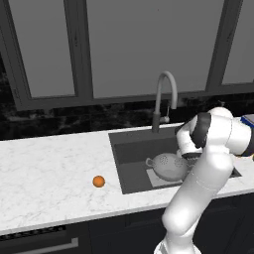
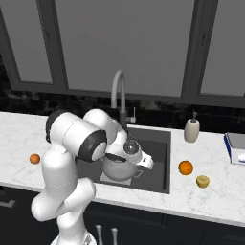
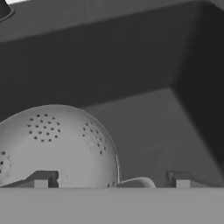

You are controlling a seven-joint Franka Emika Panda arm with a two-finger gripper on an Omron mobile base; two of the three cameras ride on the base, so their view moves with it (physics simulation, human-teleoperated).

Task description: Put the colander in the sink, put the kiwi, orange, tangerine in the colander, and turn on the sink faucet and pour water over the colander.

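The silver-grey colander (image 1: 165,166) stands upright on the floor of the dark sink (image 1: 130,151), below the grey gooseneck faucet (image 1: 166,82). My gripper (image 3: 111,180) hangs low over the colander's (image 3: 57,144) rim. It is open, its fingertips (image 3: 41,179) wide apart, with one loop handle between them and untouched. From the right, my hand covers part of the colander (image 2: 117,170). On the counter right of the sink (image 2: 160,153) lie an orange (image 2: 185,167) and a yellowish-green kiwi (image 2: 202,181). A smaller orange ball, the tangerine (image 1: 98,181), lies left of the sink. No water runs from the faucet (image 2: 118,83).
A beige soap pump bottle (image 2: 192,129) stands behind the sink's right corner. A grey and white box (image 2: 235,146) sits at the far right of the marble counter (image 1: 49,173). Dark windows and a black backsplash close off the back.
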